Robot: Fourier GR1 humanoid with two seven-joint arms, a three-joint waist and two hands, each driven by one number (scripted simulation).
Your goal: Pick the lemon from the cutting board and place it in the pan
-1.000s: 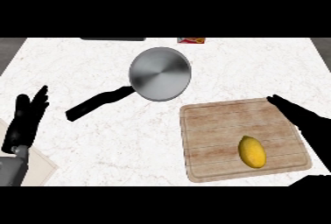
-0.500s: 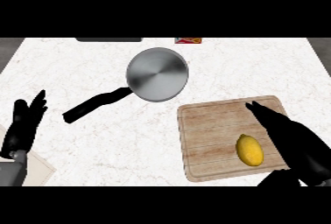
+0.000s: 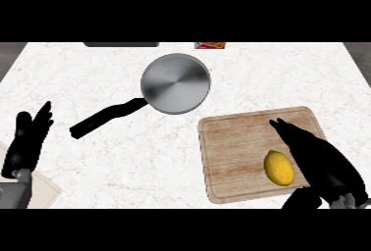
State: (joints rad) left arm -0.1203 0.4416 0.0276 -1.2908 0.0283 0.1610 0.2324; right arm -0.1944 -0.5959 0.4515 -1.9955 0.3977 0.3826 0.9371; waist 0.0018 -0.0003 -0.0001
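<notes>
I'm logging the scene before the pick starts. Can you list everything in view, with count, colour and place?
lemon: one, yellow, on the near right part of the cutting board
cutting board: one, light wood, near right of the counter
pan: one, silver with a black handle pointing near-left, mid-counter, nothing in it
small packet: one, red and yellow, far edge, partly cut off
dark object: one, far edge, cut off, cannot tell what
pale flat thing: one, beige, near left corner
counter: one, white marbled
left robot hand: one, black, open, fingers up, resting at the left edge
right robot hand: one, black, open, over the board just right of the lemon
</notes>
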